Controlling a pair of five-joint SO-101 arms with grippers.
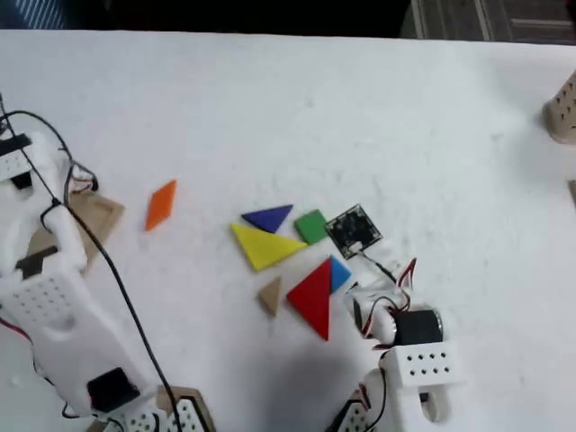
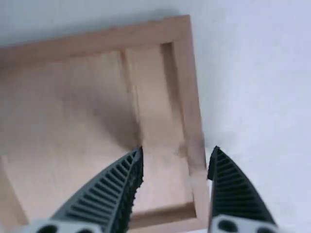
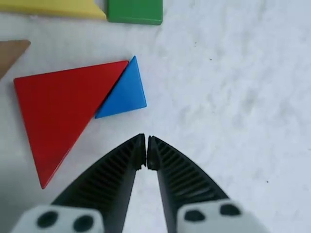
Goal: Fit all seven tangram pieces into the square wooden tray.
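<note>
The wooden tray (image 2: pixel 73 121) lies empty under my left gripper (image 2: pixel 177 156), which is open with one tray rim (image 2: pixel 194 145) between its fingers. In the high view the tray (image 1: pixel 101 214) peeks out from under the left arm at the table's left side. My right gripper (image 3: pixel 146 146) is shut on nothing, just off the light blue triangle (image 3: pixel 124 94), which touches the red triangle (image 3: pixel 58 107). Loose on the table are an orange parallelogram (image 1: pixel 161 204), dark blue triangle (image 1: pixel 268 217), green square (image 1: pixel 311 226), yellow triangle (image 1: pixel 264 245), tan triangle (image 1: pixel 270 295), red triangle (image 1: pixel 315 297) and light blue triangle (image 1: pixel 339 273).
The white table (image 1: pixel 405 117) has free room across its far and right parts. A perforated beige object (image 1: pixel 562 110) stands at the right edge. The right arm's body (image 1: pixel 418 355) sits at the near edge, and cables trail over the left arm (image 1: pixel 54 297).
</note>
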